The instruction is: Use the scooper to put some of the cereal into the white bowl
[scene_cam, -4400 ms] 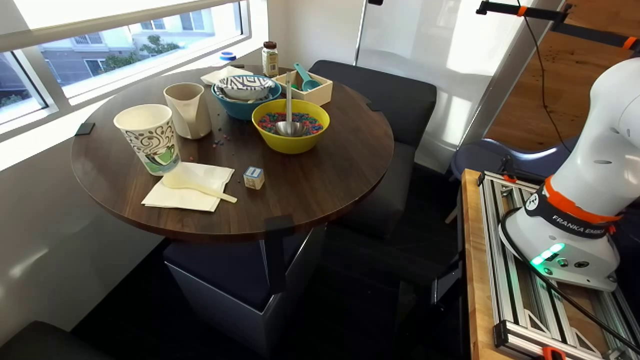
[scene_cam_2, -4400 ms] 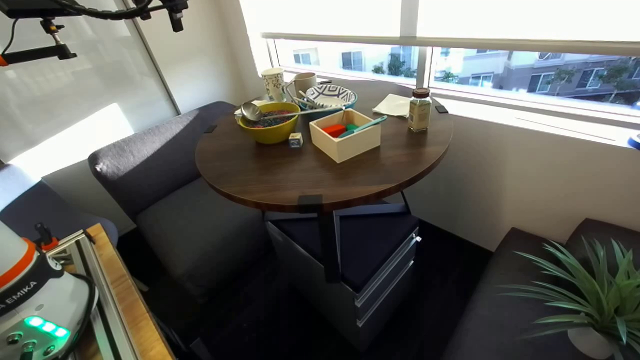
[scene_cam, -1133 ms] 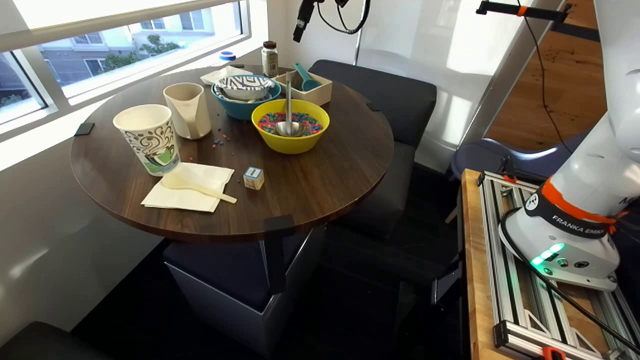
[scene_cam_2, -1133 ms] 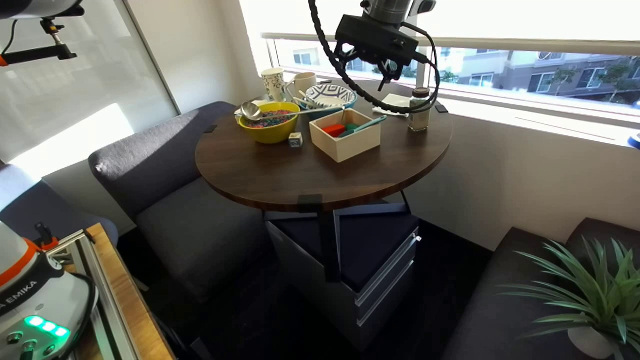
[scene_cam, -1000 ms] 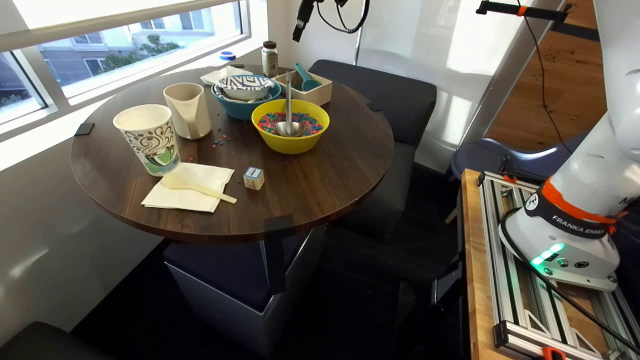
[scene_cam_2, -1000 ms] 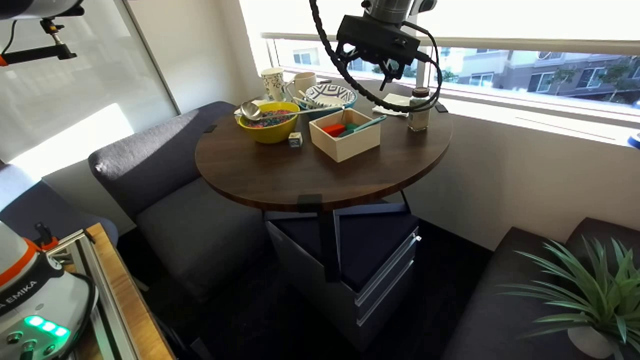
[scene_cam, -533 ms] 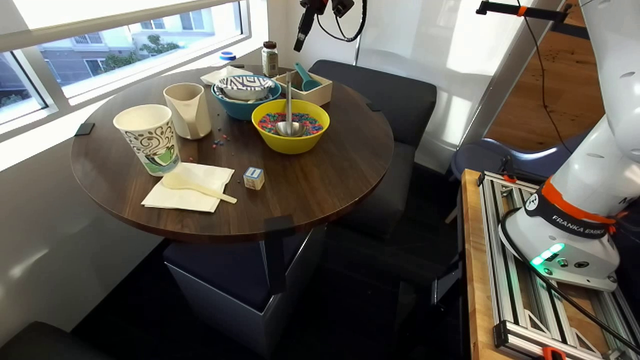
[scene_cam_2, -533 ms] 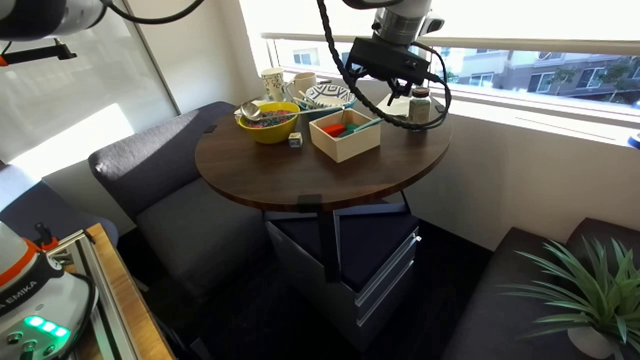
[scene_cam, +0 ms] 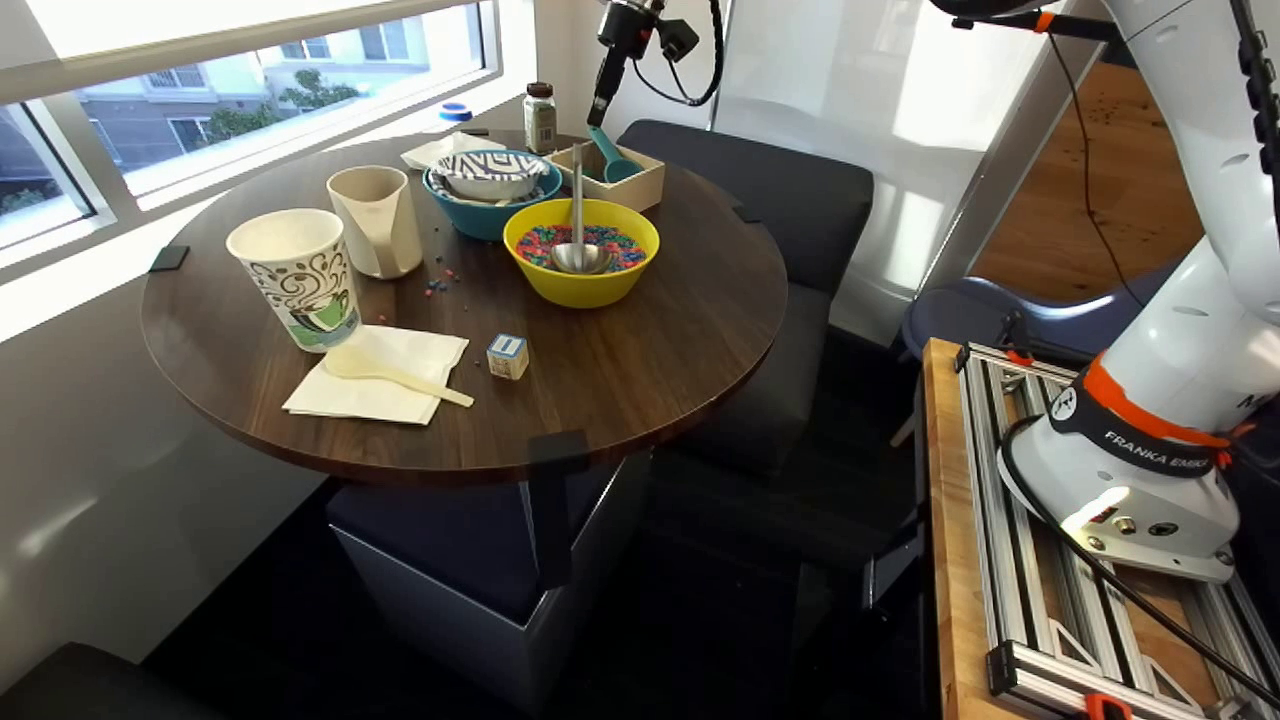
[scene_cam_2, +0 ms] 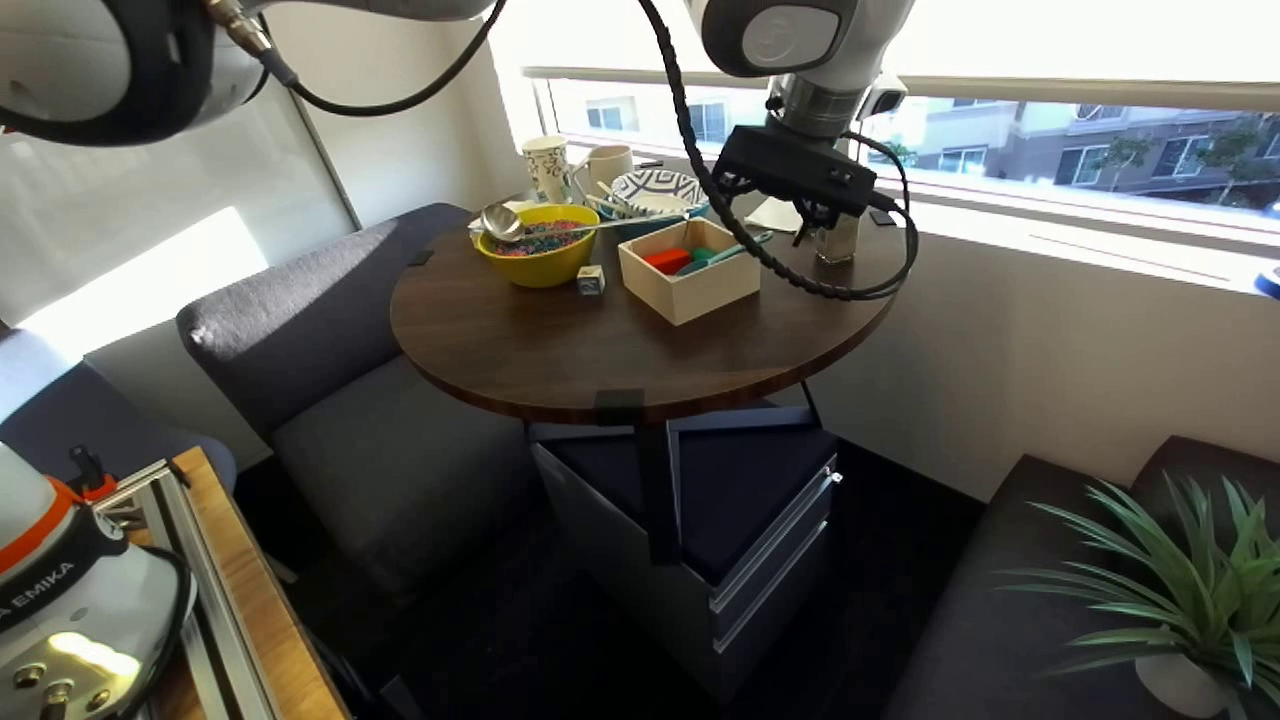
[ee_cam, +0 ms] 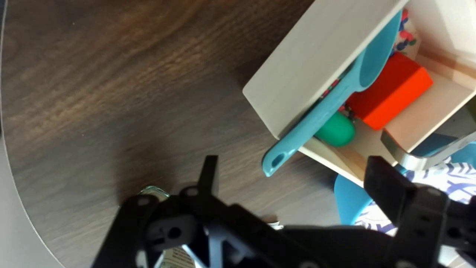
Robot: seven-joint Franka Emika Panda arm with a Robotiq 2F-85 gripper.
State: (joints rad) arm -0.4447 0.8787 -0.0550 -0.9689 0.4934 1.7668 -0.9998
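The teal scooper point(ee_cam: 310, 124) leans in a light wooden box point(ee_cam: 297, 70), its handle end sticking out over a box corner; it also shows in both exterior views point(scene_cam: 618, 165) point(scene_cam_2: 722, 254). My gripper point(ee_cam: 293, 160) is open and empty; in the wrist view the handle end lies between its fingers. In an exterior view a gripper finger point(scene_cam: 600, 105) is just above the handle tip; whether they touch is unclear. The white patterned bowl point(scene_cam: 492, 172) sits in a blue bowl point(scene_cam: 480, 218); part of it shows in the wrist view point(ee_cam: 442, 178). Cereal point(scene_cam: 540, 243) fills the yellow bowl point(scene_cam: 583, 290).
A metal ladle point(scene_cam: 578, 225) stands in the yellow bowl, its handle reaching near the box. A spice jar point(scene_cam: 540, 120) stands near my gripper. The box also holds a red block point(ee_cam: 390, 89) and a green object point(ee_cam: 336, 129). A pitcher point(scene_cam: 378, 225) and paper cup point(scene_cam: 300, 285) stand farther off.
The gripper has come into view over the table and moved down toward the scooper's handle. The base light has turned from green to whitish. The table objects have not moved.
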